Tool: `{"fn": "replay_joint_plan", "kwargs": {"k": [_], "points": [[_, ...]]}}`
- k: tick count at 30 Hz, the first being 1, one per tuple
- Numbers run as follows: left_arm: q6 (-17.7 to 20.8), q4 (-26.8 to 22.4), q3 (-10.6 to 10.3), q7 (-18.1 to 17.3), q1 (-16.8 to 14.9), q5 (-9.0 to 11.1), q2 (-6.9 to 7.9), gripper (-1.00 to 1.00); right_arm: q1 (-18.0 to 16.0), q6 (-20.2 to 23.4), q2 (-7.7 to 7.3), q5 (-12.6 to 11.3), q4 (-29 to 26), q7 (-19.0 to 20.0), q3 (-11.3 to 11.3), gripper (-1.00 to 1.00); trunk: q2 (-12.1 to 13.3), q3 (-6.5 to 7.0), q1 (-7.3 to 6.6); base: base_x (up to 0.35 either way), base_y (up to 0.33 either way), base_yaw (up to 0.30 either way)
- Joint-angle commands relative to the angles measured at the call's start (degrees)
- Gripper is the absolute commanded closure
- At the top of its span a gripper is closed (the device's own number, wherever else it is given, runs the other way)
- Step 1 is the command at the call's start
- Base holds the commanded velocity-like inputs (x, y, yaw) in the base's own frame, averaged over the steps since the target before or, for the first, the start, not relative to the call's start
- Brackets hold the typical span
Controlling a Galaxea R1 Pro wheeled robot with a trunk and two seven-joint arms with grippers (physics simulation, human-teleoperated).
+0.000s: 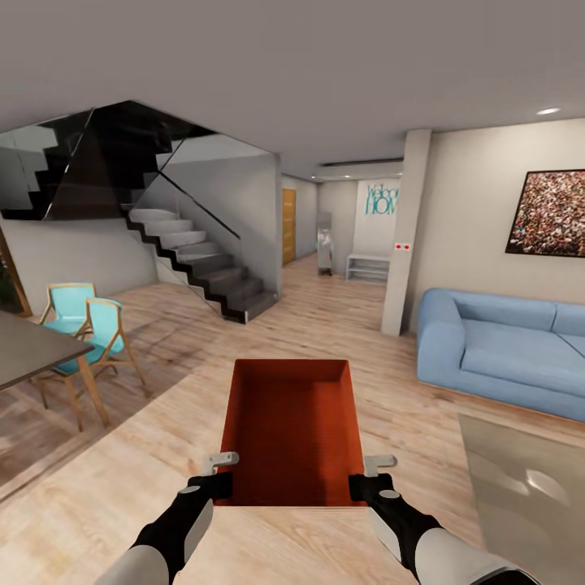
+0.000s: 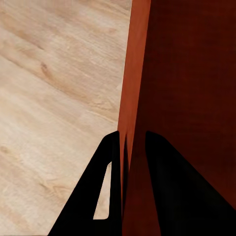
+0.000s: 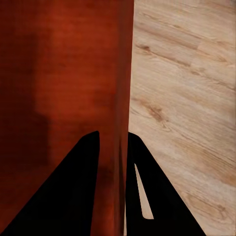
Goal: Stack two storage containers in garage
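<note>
The robot is standing in the living room, wood-plank floor (image 1: 146,455) stretching far toward the staircase (image 1: 203,268), blue sofa (image 1: 504,349) at right. It is carrying a storage container (image 1: 292,431) level in front, each side wall pinched: left end effector (image 1: 218,471) and right end effector (image 1: 375,475) clamping opposite walls, likely keeping it balanced for travel.

Right hand (image 3: 112,147) astride red container wall (image 3: 124,73)

Sofa (image 1: 508,349): right end cut by frame edge; framed picture (image 1: 548,213) likewise cut at right; dining table (image 1: 28,349) cut at left. Wall lettering (image 1: 382,199) partly behind the pillar (image 1: 406,231), readable as "Welcome HOME". Storage container (image 1: 292,431): near end in view against the pale wooden floor (image 1: 301,544).
</note>
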Motion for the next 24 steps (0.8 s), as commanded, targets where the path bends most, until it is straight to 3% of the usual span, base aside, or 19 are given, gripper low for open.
{"fn": "replay_joint_plan", "kwargs": {"k": [1,7,24], "points": [[0.03,-0.33,0.63,1.05,-0.02,-1.16,0.63,1.00,-0.03,-0.25,-0.04,-0.93,0.26,-0.34,-0.54,1.00,-0.04,-0.02,0.05,0.321,0.093,0.000],[0.03,-0.33,0.63,1.05,-0.02,-1.16,0.63,1.00,-0.03,-0.10,-0.04,-0.96,0.26,-0.39,-0.61,1.00,-0.04,-0.02,0.05,0.321,0.093,-0.014],[0.03,-0.33,0.63,1.05,-0.02,-1.16,0.65,1.00,-0.03,-0.08,-0.04,-0.96,0.17,-0.42,-0.54,1.00,-0.04,-0.02,0.05,0.321,0.093,-0.207]]}}
